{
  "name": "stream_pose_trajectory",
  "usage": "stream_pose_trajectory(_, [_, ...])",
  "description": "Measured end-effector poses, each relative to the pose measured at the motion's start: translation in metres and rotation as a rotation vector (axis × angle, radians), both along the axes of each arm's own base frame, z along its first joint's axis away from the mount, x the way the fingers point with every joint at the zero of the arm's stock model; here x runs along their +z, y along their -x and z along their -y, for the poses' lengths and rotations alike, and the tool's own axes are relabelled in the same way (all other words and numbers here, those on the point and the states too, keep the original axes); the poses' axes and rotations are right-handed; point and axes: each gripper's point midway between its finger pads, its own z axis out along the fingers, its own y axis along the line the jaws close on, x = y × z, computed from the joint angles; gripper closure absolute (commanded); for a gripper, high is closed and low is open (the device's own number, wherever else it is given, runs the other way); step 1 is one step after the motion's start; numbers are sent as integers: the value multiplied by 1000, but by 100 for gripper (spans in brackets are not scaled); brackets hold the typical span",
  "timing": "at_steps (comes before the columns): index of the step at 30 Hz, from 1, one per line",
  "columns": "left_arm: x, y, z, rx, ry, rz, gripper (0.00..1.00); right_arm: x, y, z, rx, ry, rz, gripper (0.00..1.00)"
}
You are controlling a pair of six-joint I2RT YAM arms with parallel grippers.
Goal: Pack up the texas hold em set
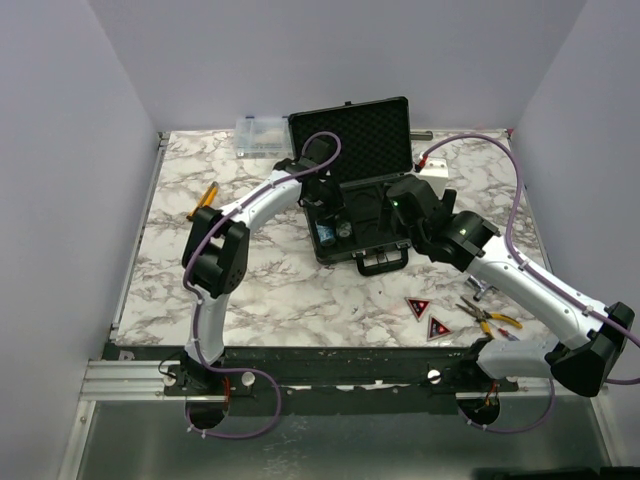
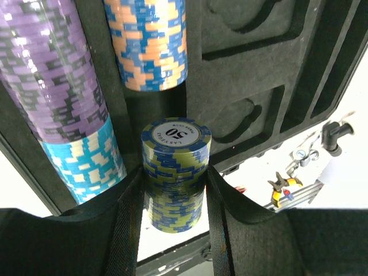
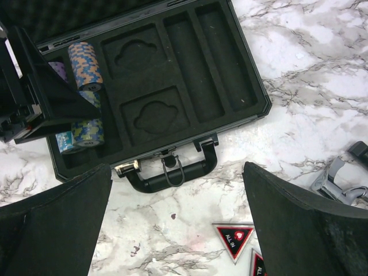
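Black foam-lined hard briefcase point(image 1: 350, 140), just one, sits open at the marble table's point(image 1: 290, 300) far edge. Two red-black triangles point(image 1: 417, 307) lie toward the near edge. Left gripper point(image 2: 175, 192) pinches one blue-olive chip stack point(image 2: 175, 164) at its tray. Right gripper point(image 3: 178, 198) is spread wide, empty.

A worktop point(image 1: 300, 300) of white marble pattern with grey-brown veining fills the middle of the top view, and the right wrist view shows the same veined surface close up. Three plain walls box it in: a back wall point(image 1: 330, 50), a left wall point(image 1: 60, 200) and a right wall point(image 1: 590, 130), all a matt, pale lavender-grey. Along the near edge of the worktop runs a black strip point(image 1: 330, 365), with a silver aluminium rail point(image 1: 120, 378) at its left end. Nearer still lies a dull grey metal surface point(image 1: 330, 445). The light is soft and even, brightest on the worktop's far right corner, and shadows are faint.
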Motion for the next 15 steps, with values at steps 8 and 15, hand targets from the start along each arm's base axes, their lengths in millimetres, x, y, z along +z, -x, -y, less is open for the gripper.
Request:
stream_pose_trajectory(8, [1, -20, 0, 23, -48, 30, 100, 0, 0, 0, 0, 0, 0, 0])
stream_pose_trajectory(15, [-4, -28, -1, 39, -92, 13, 100, 0, 0, 0, 0, 0, 0, 0])
